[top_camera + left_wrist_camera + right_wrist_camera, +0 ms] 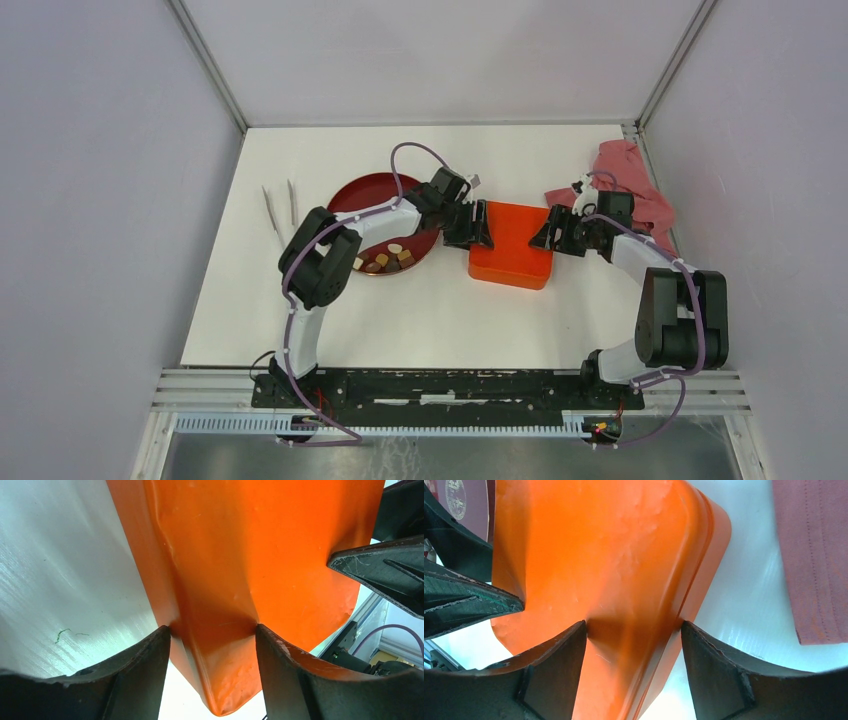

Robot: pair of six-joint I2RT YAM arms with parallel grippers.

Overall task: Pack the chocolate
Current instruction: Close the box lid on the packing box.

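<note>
1. The orange box (512, 245) sat about mid-table on the white table (420, 320). From overhead it looked squarish with rounded corners and a smooth, plain top. No compartments were showing.
2. Up close, the box looked like thin glossy plastic. It was a bit dimpled and wavy, with a stepped rim along one side in the right wrist view.
3. The left gripper (478, 228) came in from 9 o'clock of the box and was closed across its edge. In its wrist view both dark fingers (135, 675) pressed against the orange, and the plastic creased and bulged between them.
4. The right gripper (548, 232) did the same from 3 o'clock. Its fingers (724, 670) straddled a rounded edge and touched it on both sides, so it was holding the box too, at a middling width.
5. The fingers were matte black with scuffed, curved inner faces that tapered to the tips.
6. The chocolate (385, 260) was all on the dark red plate (365, 195), bunched at the plate's 5 o'clock near the rim. It was a small cluster of dark brown, tan and cream bits, too tiny to make out the shapes properly.
7. The plate was round and shiny and sat at 9 o'clock of the box, partly under the left arm.
8. A crumpled pinkish-red cloth (630, 185) lay at 2 o'clock of the box by the far right corner. Its woven texture and a stitched hem showed in the right wrist view.
9. Two thin grey sticks (292, 202) lay at 9 o'clock of the plate, roughly parallel.
</note>
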